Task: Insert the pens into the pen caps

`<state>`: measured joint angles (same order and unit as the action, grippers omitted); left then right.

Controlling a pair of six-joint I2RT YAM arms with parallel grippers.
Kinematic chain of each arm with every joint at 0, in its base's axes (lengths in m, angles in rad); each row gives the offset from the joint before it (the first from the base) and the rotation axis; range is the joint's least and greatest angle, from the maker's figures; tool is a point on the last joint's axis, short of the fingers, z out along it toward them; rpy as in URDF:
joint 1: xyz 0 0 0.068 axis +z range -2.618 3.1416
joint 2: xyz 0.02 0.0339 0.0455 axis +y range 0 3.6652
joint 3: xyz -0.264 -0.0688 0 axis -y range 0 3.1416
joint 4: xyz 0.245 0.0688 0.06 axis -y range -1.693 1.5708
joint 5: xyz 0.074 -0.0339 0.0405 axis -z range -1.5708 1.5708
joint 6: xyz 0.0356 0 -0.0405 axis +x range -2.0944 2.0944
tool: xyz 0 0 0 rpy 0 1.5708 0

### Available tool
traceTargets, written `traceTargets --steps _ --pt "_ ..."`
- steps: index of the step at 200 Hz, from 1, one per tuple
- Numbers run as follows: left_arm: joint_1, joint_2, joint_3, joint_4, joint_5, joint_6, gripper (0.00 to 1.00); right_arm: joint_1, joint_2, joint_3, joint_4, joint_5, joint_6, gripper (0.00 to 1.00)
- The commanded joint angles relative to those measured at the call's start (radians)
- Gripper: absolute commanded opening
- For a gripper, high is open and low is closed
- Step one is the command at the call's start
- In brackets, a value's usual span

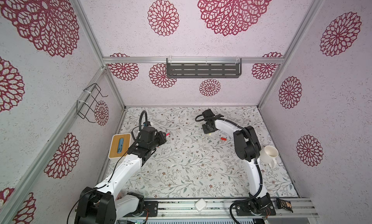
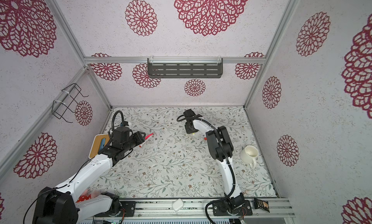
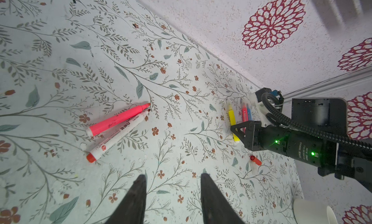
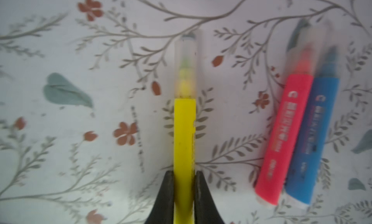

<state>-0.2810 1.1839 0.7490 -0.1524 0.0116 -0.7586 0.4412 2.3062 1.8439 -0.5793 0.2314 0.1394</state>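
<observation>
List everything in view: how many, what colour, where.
short yellow plastic marker pen: one, yellow, clear-capped, in right hand
short red plastic marker pen: one, red, capped, on table
short blue plastic marker pen: one, blue, capped, touching the red one
long pink plastic marker: one, pink, uncapped, table's left
long white plastic marker: one, white, uncapped, touching the pink one
small red plastic cap: one, red, loose, table's right half
cream ceramic mug: one, cream, table's right edge
white wooden-topped box: one, white and tan, table's left edge
left hand: one, black, open, empty
right hand: one, black, shut on yellow pen
</observation>
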Motion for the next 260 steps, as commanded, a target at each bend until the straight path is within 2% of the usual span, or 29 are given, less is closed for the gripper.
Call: traceTargets --steps 1,151,206,222,233,245,260 --pt "0.010 -0.019 -0.017 -0.005 -0.006 0.011 0.46 -0.039 0.013 0.036 -0.052 0.063 -0.014 0.11" --pt "0.019 -0.058 -0.027 -0.031 0.003 0.032 0.48 -0.064 -0.099 0.073 -0.068 0.133 -0.018 0.24" --pt "0.020 -0.078 -0.024 -0.057 -0.014 0.042 0.48 -0.056 -0.153 0.051 -0.069 0.129 -0.015 0.24" --pt "0.022 -0.071 -0.021 -0.075 -0.025 0.045 0.50 -0.047 -0.202 0.016 -0.049 0.113 -0.014 0.27" --pt "0.022 -0.048 -0.011 -0.090 -0.021 0.051 0.51 -0.042 -0.247 -0.026 -0.021 0.083 -0.015 0.34" --pt "0.022 -0.007 0.006 -0.112 -0.012 0.061 0.51 -0.035 -0.311 -0.097 0.032 0.026 -0.028 0.43" --pt "0.023 0.046 0.023 -0.121 0.003 0.071 0.51 -0.032 -0.414 -0.213 0.140 -0.082 -0.038 0.46"
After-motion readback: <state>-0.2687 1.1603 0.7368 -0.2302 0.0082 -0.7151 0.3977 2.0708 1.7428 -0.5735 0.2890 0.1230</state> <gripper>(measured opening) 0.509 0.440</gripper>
